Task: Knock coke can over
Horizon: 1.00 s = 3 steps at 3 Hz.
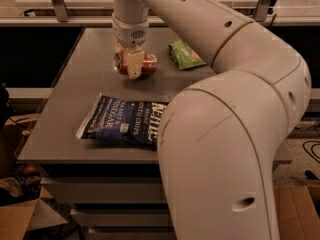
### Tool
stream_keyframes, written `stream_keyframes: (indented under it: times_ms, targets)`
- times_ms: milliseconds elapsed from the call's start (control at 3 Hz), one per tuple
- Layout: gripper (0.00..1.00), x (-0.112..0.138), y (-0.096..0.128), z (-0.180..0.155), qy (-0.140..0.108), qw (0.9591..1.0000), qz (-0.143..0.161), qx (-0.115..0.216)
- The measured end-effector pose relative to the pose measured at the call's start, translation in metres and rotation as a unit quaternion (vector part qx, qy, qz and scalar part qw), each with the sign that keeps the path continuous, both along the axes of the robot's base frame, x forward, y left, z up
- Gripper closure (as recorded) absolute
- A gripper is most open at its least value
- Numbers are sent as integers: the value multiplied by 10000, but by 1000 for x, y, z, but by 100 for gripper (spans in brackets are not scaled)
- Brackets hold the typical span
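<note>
The coke can is a small red can that lies on its side on the grey table, at the back middle, with a silver end facing left. My gripper hangs straight down from the white arm and sits right over the can's middle, touching it and hiding its centre. The arm's large white links fill the right side of the view.
A dark blue chip bag lies flat near the table's front edge. A green snack bag lies to the right of the can. Cardboard boxes stand on the floor at the lower left, and a counter runs behind the table.
</note>
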State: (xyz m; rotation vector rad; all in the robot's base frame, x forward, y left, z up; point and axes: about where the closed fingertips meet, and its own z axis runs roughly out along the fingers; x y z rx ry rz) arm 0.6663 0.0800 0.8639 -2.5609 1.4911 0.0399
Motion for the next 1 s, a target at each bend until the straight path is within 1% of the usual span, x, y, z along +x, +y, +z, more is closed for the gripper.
stream_keyframes:
  times_ms: [333,1000]
  targets:
    - [0,-1,1,-3,72,10000,17,43]
    - [0,0,-1,-7,169,9998,-16,125]
